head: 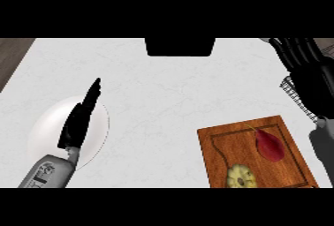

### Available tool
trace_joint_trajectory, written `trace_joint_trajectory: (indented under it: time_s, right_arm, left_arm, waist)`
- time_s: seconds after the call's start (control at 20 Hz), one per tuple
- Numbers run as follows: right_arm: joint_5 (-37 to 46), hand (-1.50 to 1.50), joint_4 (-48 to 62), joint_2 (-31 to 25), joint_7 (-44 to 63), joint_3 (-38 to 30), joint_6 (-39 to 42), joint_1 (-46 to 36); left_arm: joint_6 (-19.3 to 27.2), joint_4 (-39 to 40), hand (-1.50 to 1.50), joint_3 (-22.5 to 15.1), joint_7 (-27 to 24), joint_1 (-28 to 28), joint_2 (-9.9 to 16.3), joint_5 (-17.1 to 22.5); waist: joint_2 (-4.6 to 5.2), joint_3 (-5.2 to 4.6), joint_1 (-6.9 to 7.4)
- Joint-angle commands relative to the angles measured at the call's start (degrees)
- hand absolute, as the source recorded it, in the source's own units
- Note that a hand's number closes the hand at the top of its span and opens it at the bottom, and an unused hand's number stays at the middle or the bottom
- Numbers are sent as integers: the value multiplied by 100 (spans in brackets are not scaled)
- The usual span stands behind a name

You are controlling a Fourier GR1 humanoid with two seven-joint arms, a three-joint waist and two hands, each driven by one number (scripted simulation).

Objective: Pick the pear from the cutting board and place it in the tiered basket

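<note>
The pear (269, 145) lies dark red on the cutting board (215, 154) near a yellow gourd (240, 176), both hands empty with straight fingers, right hand (301, 49) far off, so reaching back could knock the basket (295, 90)

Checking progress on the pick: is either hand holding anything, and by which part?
Nothing is held. The pear lies on the cutting board; the left hand is open, the right hand raised away.
</note>
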Motion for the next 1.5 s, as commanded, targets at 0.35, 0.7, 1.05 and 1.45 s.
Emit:
trace_joint_trajectory:
  time_s: [0.35,0.7,1.05,1.45]
  right_arm:
    - [1018,-150,1474,-1138,-65,-1954,-1312,1103]
    - [42,-150,731,-155,-965,-2534,-762,2073]
    - [459,-150,-6,-1654,731,-1798,445,2789]
    - [1718,-150,-1446,-2993,2056,-1205,775,3154]
  left_arm:
    - [369,156,0,394,-122,1211,-442,446]
    - [331,29,0,315,-304,1613,-700,294]
    - [226,-92,0,390,-271,1682,-559,381]
    - [256,123,0,428,-427,1624,-716,363]
  waist:
    - [187,66,-148]
    - [84,79,5]
    - [54,61,-77]
    - [71,55,-77]
